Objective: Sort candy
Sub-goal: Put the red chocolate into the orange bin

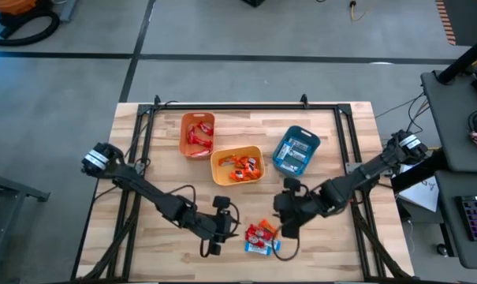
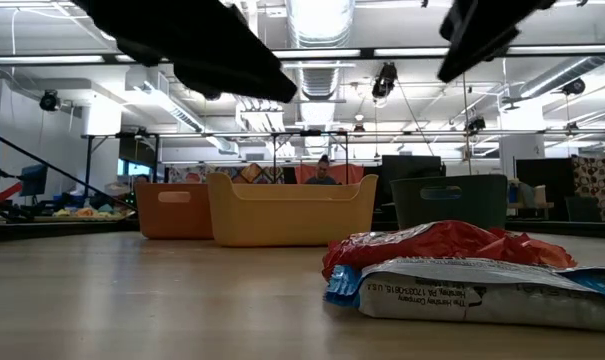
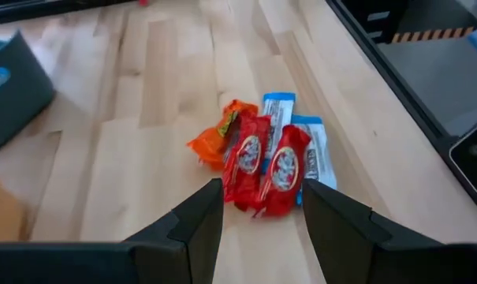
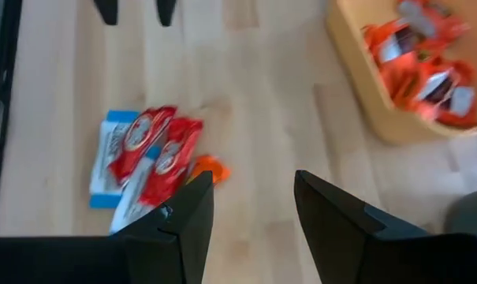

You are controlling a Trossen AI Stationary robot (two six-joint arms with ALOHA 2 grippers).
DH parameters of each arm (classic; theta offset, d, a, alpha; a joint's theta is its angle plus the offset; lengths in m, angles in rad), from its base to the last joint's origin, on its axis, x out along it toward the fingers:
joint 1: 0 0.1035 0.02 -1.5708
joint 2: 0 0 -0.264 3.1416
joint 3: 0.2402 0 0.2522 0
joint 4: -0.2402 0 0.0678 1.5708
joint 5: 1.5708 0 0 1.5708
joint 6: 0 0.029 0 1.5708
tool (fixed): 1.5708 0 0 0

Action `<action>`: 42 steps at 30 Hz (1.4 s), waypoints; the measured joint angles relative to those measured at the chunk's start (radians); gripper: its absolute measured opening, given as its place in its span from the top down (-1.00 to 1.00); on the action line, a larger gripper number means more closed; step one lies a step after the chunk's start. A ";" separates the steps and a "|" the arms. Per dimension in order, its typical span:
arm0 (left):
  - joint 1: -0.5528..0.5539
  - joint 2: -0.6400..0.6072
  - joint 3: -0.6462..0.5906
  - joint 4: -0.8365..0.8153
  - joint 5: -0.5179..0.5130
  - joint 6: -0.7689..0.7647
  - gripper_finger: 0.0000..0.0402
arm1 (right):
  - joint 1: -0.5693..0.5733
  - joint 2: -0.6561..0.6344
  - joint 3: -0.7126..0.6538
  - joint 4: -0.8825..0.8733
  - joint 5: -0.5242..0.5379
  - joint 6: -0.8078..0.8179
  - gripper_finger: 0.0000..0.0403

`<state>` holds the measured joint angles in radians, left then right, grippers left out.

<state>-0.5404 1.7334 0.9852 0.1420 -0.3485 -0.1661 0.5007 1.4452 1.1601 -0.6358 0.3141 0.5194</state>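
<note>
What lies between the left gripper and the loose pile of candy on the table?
Nothing: in the left wrist view only bare wood separates the open left gripper from the candy pile. The high view shows the same short, clear stretch of table.

Counter [image 1: 175,244]: pale wood planks, visible grain, smooth satin finish. Black metal frame [image 1: 246,105] round edge, matt.
Candy [image 3: 266,154]: red wrappers glossy, crinkled film; blue-and-white bars shiny plastic wrap with printed text; orange packet [image 3: 213,136] glossy, creased.
Orange bin [image 1: 197,135], yellow bin [image 1: 237,166], teal bin [image 1: 296,151]: smooth moulded plastic, dull sheen.
Left end effector [image 3: 262,217], right end effector [image 4: 250,209]: fingers dark matt plastic, smooth faces.
Floor [image 1: 222,39]: grey, smooth, concrete-like.
</note>
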 joint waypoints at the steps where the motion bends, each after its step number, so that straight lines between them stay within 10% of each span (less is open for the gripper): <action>1: 0.000 0.014 0.000 0.022 0.003 -0.001 0.21 | 0.016 0.000 -0.005 -0.002 0.000 0.013 0.15; 42: 0.032 0.358 0.000 0.459 0.044 0.019 0.34 | 0.121 0.000 -0.153 0.148 0.055 0.136 0.09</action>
<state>-0.5082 2.0918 0.9854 0.6010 -0.3041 -0.1474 0.6216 1.4452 1.0073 -0.4881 0.3695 0.6552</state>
